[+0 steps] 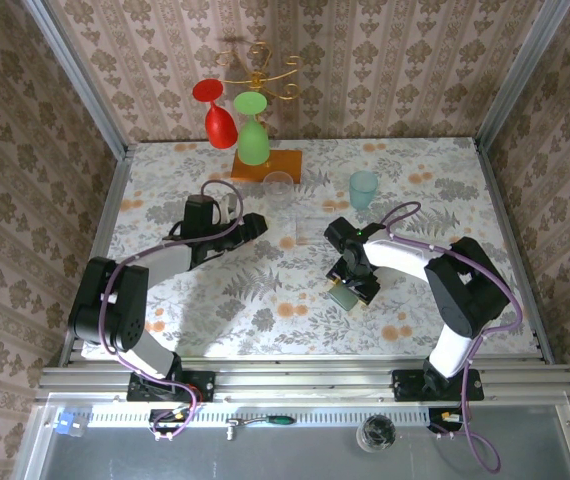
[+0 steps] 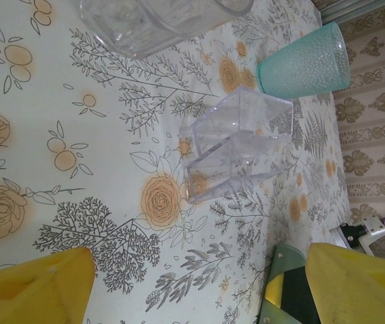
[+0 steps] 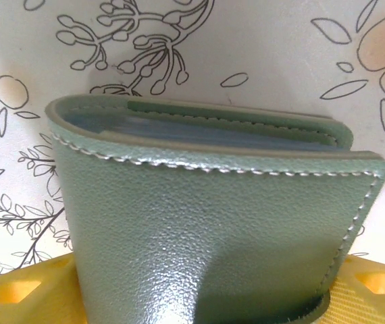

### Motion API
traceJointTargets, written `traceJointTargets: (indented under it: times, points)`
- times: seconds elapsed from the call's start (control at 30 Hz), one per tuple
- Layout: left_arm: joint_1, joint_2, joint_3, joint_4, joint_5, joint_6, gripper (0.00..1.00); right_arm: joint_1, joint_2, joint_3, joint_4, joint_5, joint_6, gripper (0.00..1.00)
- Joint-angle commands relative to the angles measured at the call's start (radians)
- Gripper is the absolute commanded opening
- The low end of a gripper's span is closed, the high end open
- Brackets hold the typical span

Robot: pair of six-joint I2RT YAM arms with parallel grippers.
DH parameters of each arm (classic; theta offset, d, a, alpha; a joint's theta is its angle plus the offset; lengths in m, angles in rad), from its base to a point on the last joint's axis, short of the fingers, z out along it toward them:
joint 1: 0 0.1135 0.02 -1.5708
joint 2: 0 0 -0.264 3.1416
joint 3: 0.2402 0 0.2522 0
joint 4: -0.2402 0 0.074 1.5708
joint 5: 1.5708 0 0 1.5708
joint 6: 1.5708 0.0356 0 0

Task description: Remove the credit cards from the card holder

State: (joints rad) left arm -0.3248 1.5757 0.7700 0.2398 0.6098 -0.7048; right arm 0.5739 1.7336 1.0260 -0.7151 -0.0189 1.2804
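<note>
— On the counter (image 1: 165, 180), seen from above, where is the card holder (image 1: 345, 297)?
— Right of centre, at the tip of the right arm (image 1: 405, 262). The left arm (image 1: 165, 265) reaches toward the middle, well apart from it.
— And the left wrist view?
— Left jaws are spread wide with nothing between them. They face a clear box (image 2: 240, 145), with a teal cup (image 2: 304, 64) beyond it.
— Right wrist?
— The holder sits between the right jaws, folded, its near panel close to the lens. Over the stitched edge a bluish strip shows between the panels, probably the credit cards (image 3: 199, 131). Whether those jaws pinch it or merely flank it, I cannot tell.
— So how should this step go?
— I'd judge it a pick-up. Grip low, away from that open edge, and firmly enough that the grained leather doesn't slide. That leaves the edge free for the left jaws to part the panels. Squeeze too near the opening and the cards get pinned inside.
</note>
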Motion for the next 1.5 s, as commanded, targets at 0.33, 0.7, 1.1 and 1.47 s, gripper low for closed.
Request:
traceJointTargets:
  times: [0.33,0.7,1.1,1.47]
  points:
    - [0.028,-0.156,-0.141,-0.039,-0.057,-0.017,0.83,0.125,0.139,0.229,-0.013,-0.004,-0.216,0.76]
    - [-0.032,-0.201,-0.198,-0.074,-0.165,-0.072,0.81,0.211,0.223,0.311,-0.092,-0.074,-0.531,0.75]
    - [-0.125,-0.13,-0.203,-0.01,-0.201,-0.185,0.81,0.234,0.174,0.276,-0.063,-0.076,-0.541,0.83]
    - [-0.18,-0.13,-0.236,0.086,-0.127,-0.309,0.76,0.232,0.038,0.309,-0.115,-0.05,-0.576,0.89]
